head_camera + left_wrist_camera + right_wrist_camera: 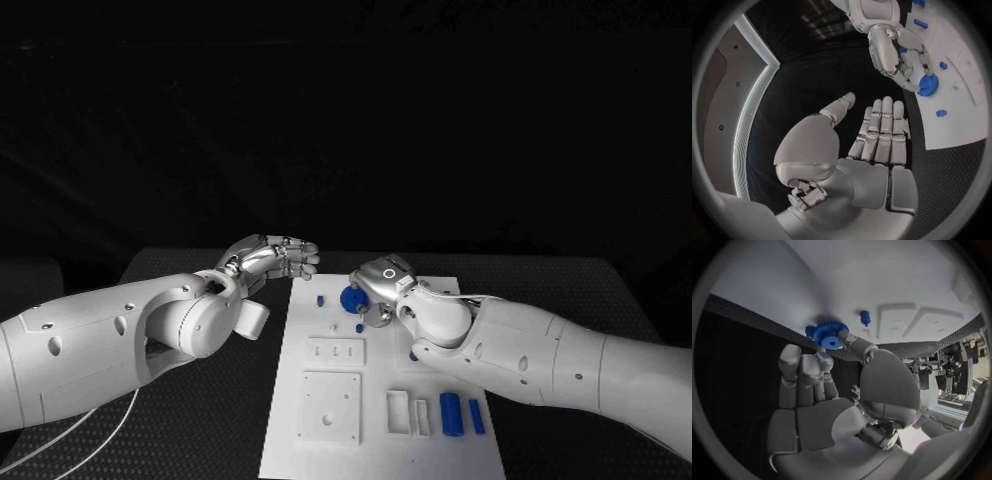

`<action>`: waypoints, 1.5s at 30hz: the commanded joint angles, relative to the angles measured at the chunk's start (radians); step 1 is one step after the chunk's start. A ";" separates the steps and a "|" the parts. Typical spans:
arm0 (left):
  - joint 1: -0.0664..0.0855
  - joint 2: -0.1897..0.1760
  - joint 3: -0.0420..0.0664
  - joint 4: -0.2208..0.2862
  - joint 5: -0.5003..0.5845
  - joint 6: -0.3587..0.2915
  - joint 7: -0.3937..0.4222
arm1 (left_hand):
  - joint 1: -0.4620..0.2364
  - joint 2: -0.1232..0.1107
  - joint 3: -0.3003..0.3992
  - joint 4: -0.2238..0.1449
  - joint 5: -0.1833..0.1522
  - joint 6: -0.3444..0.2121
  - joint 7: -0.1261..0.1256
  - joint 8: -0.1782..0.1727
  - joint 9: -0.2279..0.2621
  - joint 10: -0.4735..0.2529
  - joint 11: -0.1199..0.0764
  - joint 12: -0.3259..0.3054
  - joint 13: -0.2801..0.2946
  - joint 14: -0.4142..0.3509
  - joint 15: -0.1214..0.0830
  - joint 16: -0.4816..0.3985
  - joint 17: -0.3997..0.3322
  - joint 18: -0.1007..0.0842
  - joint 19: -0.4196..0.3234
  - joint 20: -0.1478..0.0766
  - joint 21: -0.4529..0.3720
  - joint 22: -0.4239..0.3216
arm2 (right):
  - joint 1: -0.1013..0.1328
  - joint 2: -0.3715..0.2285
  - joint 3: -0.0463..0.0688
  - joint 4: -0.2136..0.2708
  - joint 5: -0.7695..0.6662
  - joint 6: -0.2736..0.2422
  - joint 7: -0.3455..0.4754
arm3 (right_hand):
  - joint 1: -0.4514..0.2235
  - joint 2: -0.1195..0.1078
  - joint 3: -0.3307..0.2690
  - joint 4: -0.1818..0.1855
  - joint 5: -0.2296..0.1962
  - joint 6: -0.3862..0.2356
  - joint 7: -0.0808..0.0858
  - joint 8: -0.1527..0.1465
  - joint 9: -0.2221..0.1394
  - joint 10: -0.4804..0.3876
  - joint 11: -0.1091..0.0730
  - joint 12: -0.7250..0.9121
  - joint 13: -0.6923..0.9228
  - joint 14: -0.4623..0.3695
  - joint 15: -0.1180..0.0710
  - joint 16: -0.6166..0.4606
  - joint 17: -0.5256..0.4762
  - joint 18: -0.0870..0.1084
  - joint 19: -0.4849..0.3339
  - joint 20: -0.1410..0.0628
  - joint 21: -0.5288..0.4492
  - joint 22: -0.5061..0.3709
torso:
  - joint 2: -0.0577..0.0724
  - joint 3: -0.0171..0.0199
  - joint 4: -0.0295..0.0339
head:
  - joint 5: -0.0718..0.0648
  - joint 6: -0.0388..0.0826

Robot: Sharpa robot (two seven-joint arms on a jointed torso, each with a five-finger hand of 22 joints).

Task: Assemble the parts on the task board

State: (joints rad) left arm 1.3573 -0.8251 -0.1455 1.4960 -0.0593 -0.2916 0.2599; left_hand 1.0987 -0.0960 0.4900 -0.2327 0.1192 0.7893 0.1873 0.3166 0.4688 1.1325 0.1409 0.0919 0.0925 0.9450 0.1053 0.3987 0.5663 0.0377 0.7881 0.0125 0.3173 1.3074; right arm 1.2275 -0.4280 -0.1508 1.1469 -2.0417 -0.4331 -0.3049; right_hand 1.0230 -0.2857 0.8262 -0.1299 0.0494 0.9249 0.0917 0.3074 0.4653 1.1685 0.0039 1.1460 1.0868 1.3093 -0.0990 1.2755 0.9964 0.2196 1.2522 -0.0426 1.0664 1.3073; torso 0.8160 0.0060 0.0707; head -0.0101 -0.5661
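Note:
The white task board [378,440] lies in the middle of the table. A blue gear [351,298] sits near its far end. My right hand [379,284] is at the gear, and in the right wrist view its thumb and a fingertip [824,356] pinch the blue gear [830,335] at its rim. The left wrist view shows the same right hand [893,54] touching the gear [928,85]. My left hand [273,258] hovers over the black table just off the board's far left corner. Its fingers [881,131] are stretched, the thumb stands apart, and it holds nothing.
Small blue pegs [319,299] [361,327] stand near the gear. Two blue cylinders [451,413] [476,415] lie at the board's near right, beside white slots [398,411]. White square blocks [329,405] [335,352] sit on the board's left half.

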 commanded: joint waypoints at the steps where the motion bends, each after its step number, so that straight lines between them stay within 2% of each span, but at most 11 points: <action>1: 0.002 0.002 0.001 0.002 -0.004 0.010 0.009 | -0.006 0.004 0.001 -0.004 0.005 0.001 0.003 -0.003 0.001 0.001 0.004 -0.007 -0.001 0.002 0.008 -0.004 0.001 0.017 -0.005 -0.001 0.004 0.024 | -0.001 0.001 -0.001 -0.001 0.020 0.016 0.013 | 0.000 -0.010 -0.009 -0.007 -0.001 0.003 0.032 -0.012 -0.008 -0.002 0.009 -0.005 0.000 0.001 0.007 -0.006 -0.001 0.042 -0.006 0.005 0.000 0.013 | 0.000 0.0001 -0.0001 | 0.001 -0.001; 21: 0.002 0.003 0.001 0.000 -0.004 0.009 0.008 | -0.007 0.003 0.001 -0.005 0.005 0.000 0.004 -0.004 0.001 0.001 0.005 -0.008 -0.002 0.002 0.008 -0.005 0.002 0.017 -0.006 0.000 0.004 0.024 | -0.001 -0.002 -0.002 0.000 0.070 0.050 0.028 | -0.001 -0.007 -0.014 -0.022 -0.001 -0.054 0.026 -0.036 -0.018 -0.007 0.004 -0.010 -0.003 0.001 0.003 -0.014 -0.002 0.042 -0.009 0.006 -0.004 0.012 | 0.000 -0.0001 -0.0001 | 0.000 0.000; 24: 0.002 0.003 0.001 0.000 -0.004 0.011 0.008 | -0.007 0.003 0.001 -0.005 0.005 0.000 0.004 -0.004 0.001 0.001 0.005 -0.008 -0.002 0.002 0.008 -0.005 0.003 0.017 -0.006 0.000 0.005 0.024 | -0.001 -0.008 -0.001 0.005 0.071 0.030 0.030 | 0.008 -0.004 0.002 -0.018 0.004 -0.056 0.024 -0.036 -0.019 -0.006 0.002 -0.010 -0.004 0.003 0.002 -0.016 -0.002 0.042 -0.009 0.007 -0.005 0.011 | 0.000 -0.0003 -0.0001 | 0.001 0.001; 27: 0.002 0.005 0.001 -0.004 -0.004 0.011 0.009 | -0.007 0.003 0.001 -0.005 0.005 0.000 0.004 -0.004 0.001 0.001 0.005 -0.008 -0.002 0.002 0.008 -0.005 0.003 0.017 -0.006 0.000 0.005 0.024 | 0.000 -0.027 -0.001 0.021 0.096 -0.015 0.039 | 0.020 0.001 0.029 -0.019 0.058 -0.054 0.024 -0.035 -0.023 -0.004 0.001 -0.011 -0.005 0.005 0.001 -0.019 -0.001 0.042 -0.007 0.009 -0.006 0.012 | 0.000 0.0004 0.0001 | 0.001 0.002; 29: 0.002 0.004 0.001 -0.005 -0.004 0.011 0.009 | -0.007 0.003 0.001 -0.005 0.005 0.000 0.004 -0.004 0.001 0.001 0.005 -0.008 -0.002 0.002 0.008 -0.005 0.003 0.017 -0.006 0.000 0.005 0.024 | 0.000 -0.040 0.000 0.033 0.118 -0.055 0.054 | 0.019 0.003 0.032 -0.020 0.072 -0.053 0.024 -0.034 -0.023 -0.003 0.001 -0.011 -0.005 0.006 0.001 -0.019 -0.001 0.042 -0.006 0.010 -0.005 0.012 | -0.001 0.0007 0.0002 | 0.001 0.004; 32: 0.002 0.000 0.001 -0.009 -0.004 0.012 0.010 | -0.007 0.003 0.001 -0.005 0.005 0.000 0.004 -0.004 0.001 0.001 0.005 -0.009 -0.002 0.002 0.008 -0.006 0.003 0.017 -0.006 0.000 0.005 0.024 | 0.007 -0.072 0.015 0.062 0.226 -0.127 0.115 | 0.014 -0.001 0.033 -0.017 0.071 -0.048 0.024 -0.032 -0.024 -0.001 0.002 -0.011 -0.005 0.007 0.001 -0.020 0.000 0.042 -0.004 0.010 -0.005 0.012 | -0.002 0.0010 -0.0019 | 0.002 0.008; 35: 0.002 -0.004 0.001 -0.014 -0.004 0.013 0.013 | -0.007 0.003 0.001 -0.005 0.005 0.001 0.004 -0.004 0.001 0.002 0.005 -0.009 -0.002 0.002 0.008 -0.006 0.003 0.017 -0.006 0.000 0.005 0.024 | 0.021 -0.118 0.047 0.105 0.371 -0.144 0.209 | 0.007 -0.005 0.028 -0.014 0.033 -0.042 0.028 -0.029 -0.025 0.000 0.005 -0.011 -0.005 0.008 0.003 -0.021 0.000 0.042 -0.002 0.010 -0.005 0.012 | -0.002 0.0027 -0.0057 | 0.003 0.014; 37: 0.002 -0.006 0.001 -0.018 -0.004 0.016 0.015 | -0.007 0.003 0.001 -0.005 0.005 0.001 0.004 -0.004 0.001 0.002 0.005 -0.009 -0.002 0.002 0.008 -0.006 0.003 0.017 -0.006 0.000 0.005 0.024 | 0.036 -0.149 0.071 0.126 0.483 -0.099 0.264 | 0.005 -0.002 0.019 -0.017 0.028 -0.043 0.033 -0.029 -0.026 -0.003 0.009 -0.012 -0.005 0.007 0.006 -0.023 0.001 0.042 -0.002 0.008 -0.006 0.012 | -0.002 0.0045 -0.0082 | 0.002 0.019; 39: 0.002 -0.004 0.001 -0.026 -0.004 0.022 0.016 | -0.007 0.003 0.001 -0.006 0.005 0.002 0.003 -0.004 0.001 0.003 0.004 -0.009 -0.001 0.002 0.008 -0.006 0.004 0.017 -0.006 -0.001 0.005 0.023 | 0.049 -0.177 0.075 0.134 0.574 -0.061 0.314 | 0.002 0.002 0.009 -0.017 0.029 -0.042 0.034 -0.028 -0.027 -0.005 0.011 -0.012 -0.005 0.007 0.008 -0.024 0.001 0.042 -0.003 0.008 -0.007 0.012 | -0.003 0.0045 -0.0089 | 0.000 0.024; 41: 0.002 0.000 0.001 -0.037 -0.004 0.026 0.016 | -0.007 0.004 0.002 -0.006 0.005 0.003 0.003 -0.003 0.002 0.005 0.003 -0.008 -0.001 0.003 0.008 -0.007 0.005 0.017 -0.007 0.000 0.006 0.023 | 0.057 -0.209 0.087 0.131 0.639 -0.009 0.361 | -0.001 0.008 -0.003 -0.019 0.029 -0.041 0.039 -0.027 -0.027 -0.009 0.015 -0.012 -0.004 0.006 0.011 -0.026 0.001 0.042 -0.006 0.007 -0.009 0.012 | -0.006 0.0066 -0.0144 | -0.001 0.027; 45: 0.001 0.003 0.000 -0.055 -0.004 0.038 0.019 | -0.007 0.004 0.002 -0.006 0.005 0.004 0.003 -0.003 0.002 0.006 0.003 -0.008 -0.001 0.003 0.008 -0.007 0.005 0.017 -0.007 0.000 0.006 0.023 | 0.065 -0.266 0.094 0.103 0.738 0.058 0.420 | 0.000 0.011 -0.010 -0.023 0.033 -0.042 0.042 -0.028 -0.027 -0.012 0.018 -0.012 -0.003 0.005 0.014 -0.027 0.001 0.042 -0.007 0.007 -0.009 0.012 | -0.015 0.0123 -0.0289 | 0.003 0.029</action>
State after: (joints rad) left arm 1.3573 -0.8253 -0.1458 1.4436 -0.0595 -0.2835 0.2620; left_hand 1.0987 -0.0960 0.4900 -0.2327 0.1192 0.7894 0.1872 0.3167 0.4699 1.1325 0.1410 0.0881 0.0925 0.9477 0.1080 0.3986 0.5700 0.0372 0.7881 0.0125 0.3172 1.3076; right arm 1.2930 -0.6891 -0.0571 1.2573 -1.4744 -0.4604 0.0013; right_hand 1.0279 -0.2802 0.8202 -0.1546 0.0815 0.8836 0.1255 0.2779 0.4387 1.1580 0.0145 1.1382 1.0829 1.3144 -0.0937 1.2543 0.9963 0.2195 1.2467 -0.0371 1.0607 1.3080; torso 0.8070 0.0139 0.0526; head -0.0092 -0.5385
